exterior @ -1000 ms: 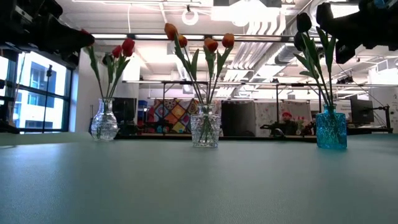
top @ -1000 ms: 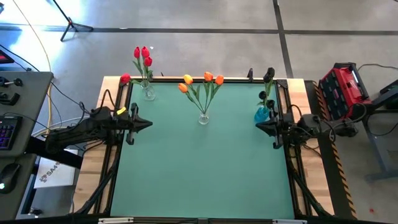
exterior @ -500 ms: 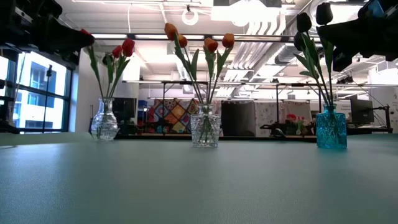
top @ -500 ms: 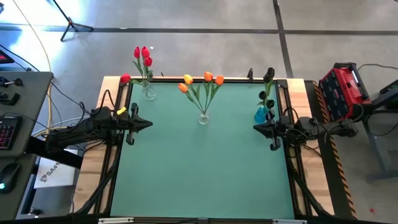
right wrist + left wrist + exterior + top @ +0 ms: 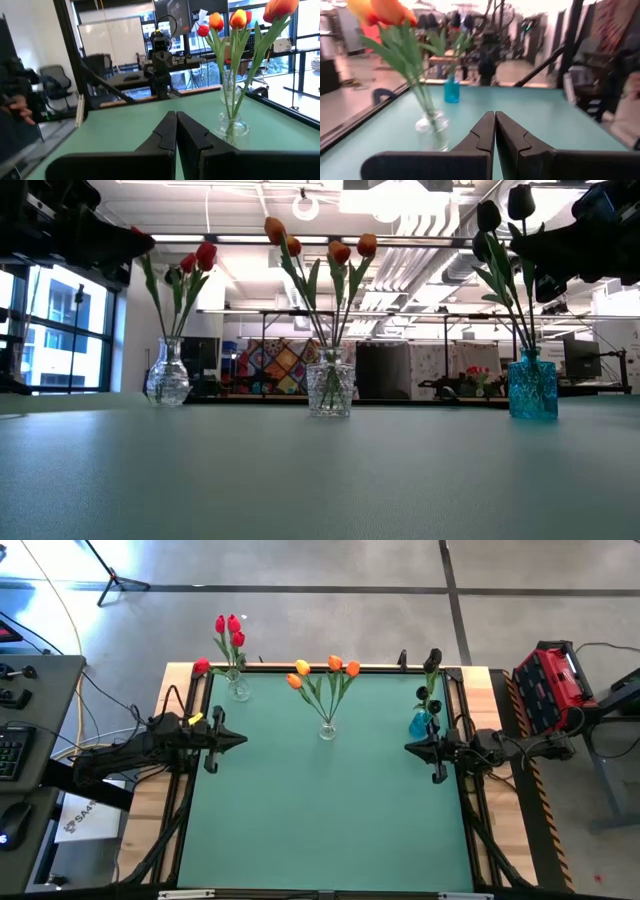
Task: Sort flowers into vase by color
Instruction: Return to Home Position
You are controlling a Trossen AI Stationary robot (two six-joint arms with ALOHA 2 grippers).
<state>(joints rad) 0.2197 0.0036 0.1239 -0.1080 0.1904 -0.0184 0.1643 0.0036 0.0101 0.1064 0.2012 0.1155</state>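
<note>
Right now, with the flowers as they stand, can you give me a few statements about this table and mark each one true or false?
1. The red tulips stand in the clear vase leftmost of the three. True.
2. The dark tulips stand in a clear vase. False: they stand in the blue vase.
3. The middle vase holds orange and yellow tulips. True.
4. The right gripper holds a tulip. False: it is shut on nothing, like the left gripper.

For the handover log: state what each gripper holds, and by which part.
Nothing is held. The left gripper and the right gripper are each shut with nothing between the fingers.
</note>
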